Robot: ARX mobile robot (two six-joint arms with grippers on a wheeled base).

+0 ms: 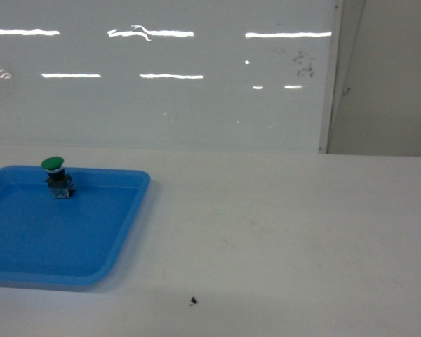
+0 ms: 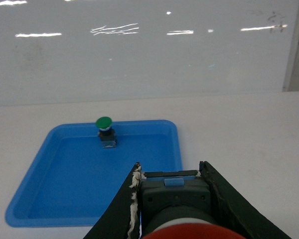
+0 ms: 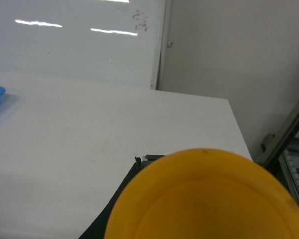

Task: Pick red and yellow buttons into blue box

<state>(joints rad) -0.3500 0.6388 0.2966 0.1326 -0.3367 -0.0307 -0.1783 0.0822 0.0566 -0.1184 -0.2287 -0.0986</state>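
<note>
- White laminate is what you are working over: the tabletop [image 1: 281,232] runs wide and bare-looking, with one small dark speck [image 1: 193,301] on it in front of the tray.
- Your landmark is the shallow blue tray [image 1: 119,246], lying on the tabletop at the left of the head view.
- Standing upright inside the tray, close to its far wall, you have the green-capped button [image 1: 54,175] on its dark switch block.
- Behind the tray, a glossy whiteboard [image 1: 161,91] covers the back wall and mirrors strips of ceiling light; beyond its right edge you see plain grey wall [image 1: 386,77].
- Neither arm shows in the head view; you only get them through the wrist cameras.
- Your left gripper [image 2: 172,199] hangs over the tabletop on the near side of the tray, its dark fingers [image 2: 224,199] closed narrowly against both sides of the red button [image 2: 177,209], whose red cap fills the bottom edge of that view.
- Your right gripper [image 3: 139,172] sits well to the right of the tray; the yellow button [image 3: 207,199] fills the lower frame cap-first and hides nearly all of the fingers, which are closed on it.
- You can see the blue box, the shallow tray, in every view.
</note>
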